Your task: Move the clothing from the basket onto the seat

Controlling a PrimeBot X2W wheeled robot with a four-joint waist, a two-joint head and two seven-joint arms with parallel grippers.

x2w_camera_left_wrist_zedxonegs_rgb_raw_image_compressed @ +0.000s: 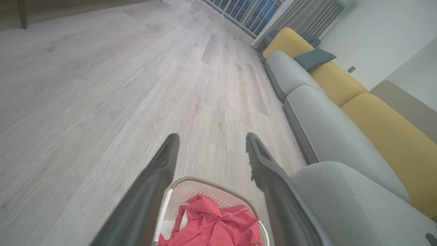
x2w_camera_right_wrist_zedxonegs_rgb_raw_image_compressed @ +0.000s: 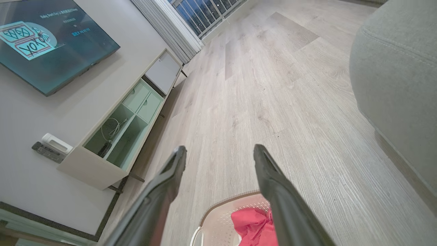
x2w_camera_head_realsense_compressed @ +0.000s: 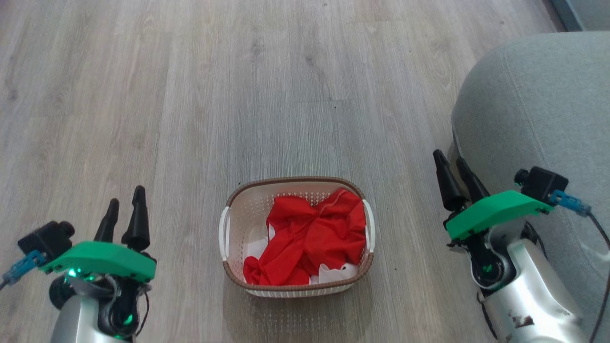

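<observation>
nearest the head camera, at lower left, the robot's left gripper (x2w_camera_head_realsense_compressed: 126,197), two long dark fingers on a green wrist plate, hangs above the pale wood-plank floor (x2w_camera_head_realsense_compressed: 238,71). its wrist view shows the fingers spread apart with nothing between them. in the middle, the small oval cream plastic basket (x2w_camera_head_realsense_compressed: 295,180) with a brown woven-look rim stands on the floor. the crumpled bright red clothing (x2w_camera_head_realsense_compressed: 310,233) with white patches lies inside it. at lower right, the right gripper (x2w_camera_head_realsense_compressed: 449,158) is likewise spread and empty, just beside the large rounded grey-green upholstered seat (x2w_camera_head_realsense_compressed: 538,105). by the look of it the task has not begun: all the clothing is in the basket, none is on the visible part of the seat, and every piece is yet to be grasped and carried over. the seat is cut off at the right edge, the white cloth is mostly buried, and the number of garments cannot be told.
</observation>
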